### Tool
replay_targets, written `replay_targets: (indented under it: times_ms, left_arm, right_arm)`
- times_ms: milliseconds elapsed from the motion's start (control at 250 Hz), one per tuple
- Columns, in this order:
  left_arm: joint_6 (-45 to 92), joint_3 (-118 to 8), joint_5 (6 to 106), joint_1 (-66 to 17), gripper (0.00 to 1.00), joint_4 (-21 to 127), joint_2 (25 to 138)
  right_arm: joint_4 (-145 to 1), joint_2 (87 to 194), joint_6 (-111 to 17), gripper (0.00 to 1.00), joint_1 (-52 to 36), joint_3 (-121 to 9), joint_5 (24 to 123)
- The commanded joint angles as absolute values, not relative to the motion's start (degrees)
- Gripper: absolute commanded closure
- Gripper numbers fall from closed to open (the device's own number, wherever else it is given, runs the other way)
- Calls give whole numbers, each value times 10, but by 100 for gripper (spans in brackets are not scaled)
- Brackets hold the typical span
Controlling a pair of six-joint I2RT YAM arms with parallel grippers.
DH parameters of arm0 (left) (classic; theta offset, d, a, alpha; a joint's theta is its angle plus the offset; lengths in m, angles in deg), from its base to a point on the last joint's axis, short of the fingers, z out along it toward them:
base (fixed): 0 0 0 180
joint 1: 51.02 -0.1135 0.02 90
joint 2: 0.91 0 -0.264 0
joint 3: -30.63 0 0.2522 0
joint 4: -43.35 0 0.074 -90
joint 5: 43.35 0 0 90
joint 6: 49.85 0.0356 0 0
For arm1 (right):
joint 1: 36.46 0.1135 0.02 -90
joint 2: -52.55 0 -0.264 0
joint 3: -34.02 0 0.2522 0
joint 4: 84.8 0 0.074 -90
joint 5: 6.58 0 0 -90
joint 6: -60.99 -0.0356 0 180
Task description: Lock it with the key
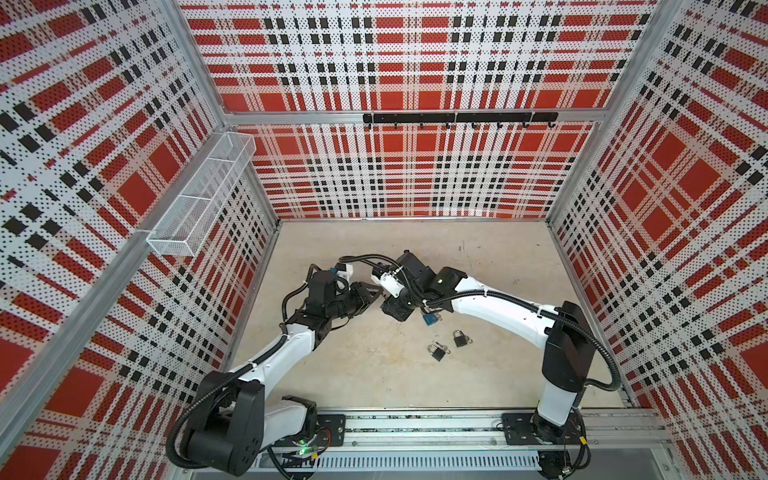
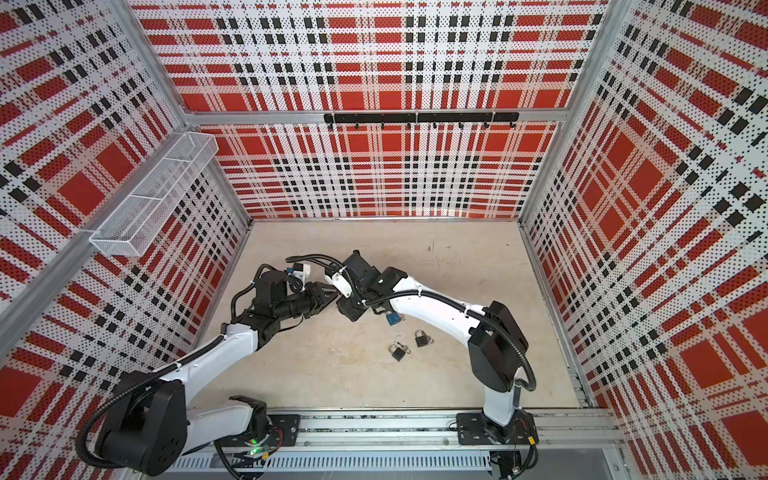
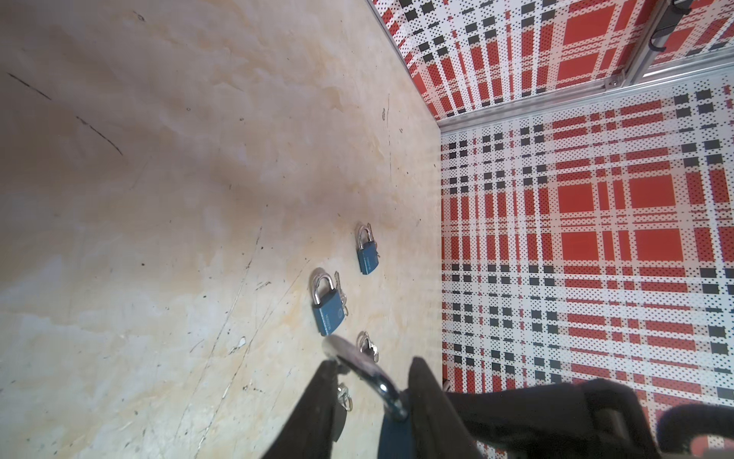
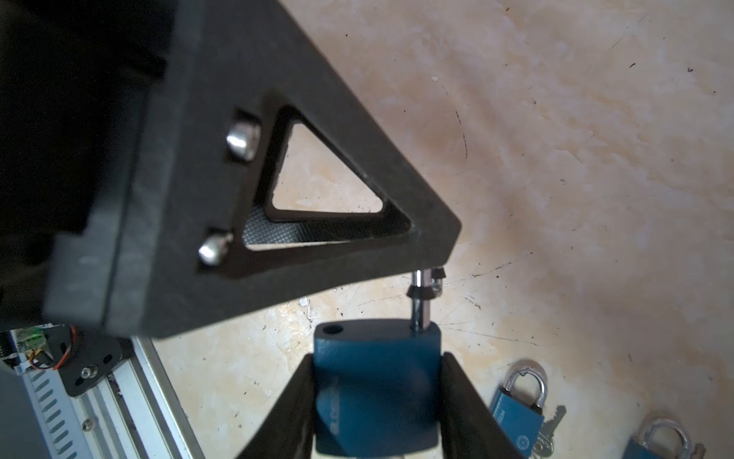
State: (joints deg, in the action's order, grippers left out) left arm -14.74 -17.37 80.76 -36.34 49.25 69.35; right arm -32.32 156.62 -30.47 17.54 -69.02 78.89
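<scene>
My right gripper [image 4: 377, 357] is shut on the body of a blue padlock [image 4: 377, 389], held above the floor. The lock's silver shackle [image 3: 365, 369] is sprung open: one leg [image 4: 421, 302] stays in the body and the other hole is bare. My left gripper [image 3: 372, 362] meets it from the other side, open, its fingers straddling the shackle; the bend touches one fingertip [image 3: 327, 367]. A key ring with a key [image 3: 343, 401] shows beside that finger; whether it sits in the held lock I cannot tell. In both top views the grippers [image 1: 376, 293] [image 2: 332, 296] meet mid-floor.
Four more padlocks with keys [image 1: 437, 352] lie on the floor under and beside my right arm [image 1: 430, 319] [image 1: 460, 340]; two blue ones show in each wrist view [image 3: 327, 314] [image 3: 367, 258] [image 4: 516, 413] [image 4: 651, 445]. A wire basket [image 1: 199, 195] and a hook rail [image 1: 457, 117] hang on the walls.
</scene>
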Motion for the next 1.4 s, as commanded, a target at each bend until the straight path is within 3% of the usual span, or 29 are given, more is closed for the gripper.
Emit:
replay_targets:
  times_ms: [0,1397]
  left_arm:
    - [-150,-197,812,-359,66,499,698]
    - [-154,-212,811,-343,74,486,737]
  right_arm:
    - [-336,1559,-283,75,184,-719,811]
    - [-325,1571,-262,77,205,-738,838]
